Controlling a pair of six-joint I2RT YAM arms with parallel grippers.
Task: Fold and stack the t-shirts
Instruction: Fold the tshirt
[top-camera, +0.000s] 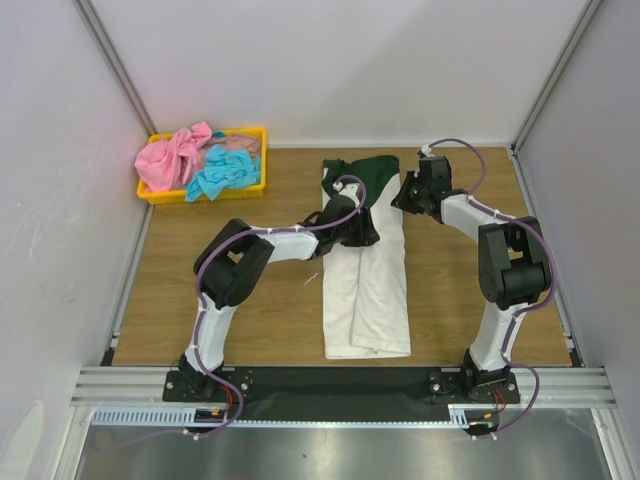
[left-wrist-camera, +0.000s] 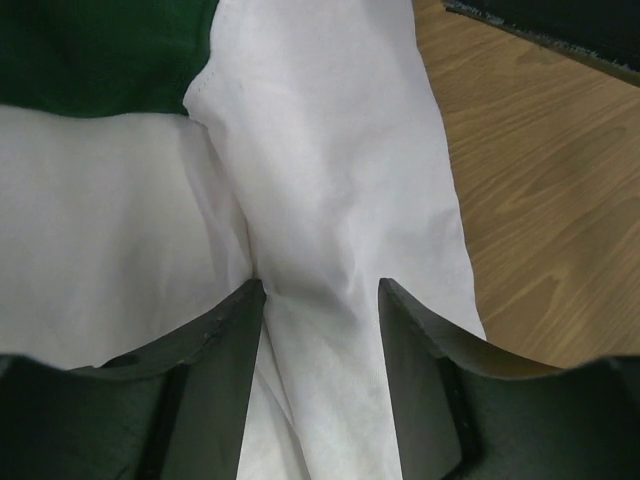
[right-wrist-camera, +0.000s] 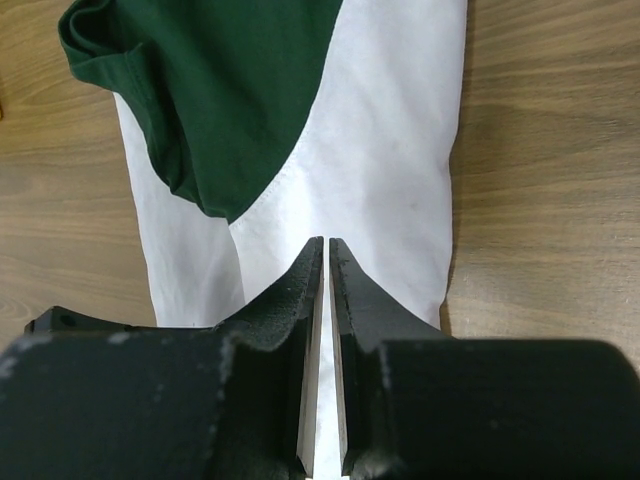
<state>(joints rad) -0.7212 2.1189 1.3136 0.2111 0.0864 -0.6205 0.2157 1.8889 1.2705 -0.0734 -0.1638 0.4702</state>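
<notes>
Over the far half of the white t-shirt (top-camera: 365, 300), my left gripper (left-wrist-camera: 320, 290) has its jaws apart, straddling a raised fold of white cloth. By that shirt's far right edge, near its green sleeve (right-wrist-camera: 230, 100), my right gripper (right-wrist-camera: 327, 245) is pressed closed; can't tell if it's pinching cloth. Shirt's lying lengthwise on the table (top-camera: 250, 320). Far left of it, a pink t-shirt (top-camera: 170, 160) and a turquoise t-shirt (top-camera: 222, 172) sit bunched in the yellow tray (top-camera: 200, 197).

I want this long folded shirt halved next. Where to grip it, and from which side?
Best, I'd say, to grip the white t-shirt at its hem corners, from the near side. It lies as a long flat strip; that hem edge is free, the green sleeves bunch at the far end.
</notes>
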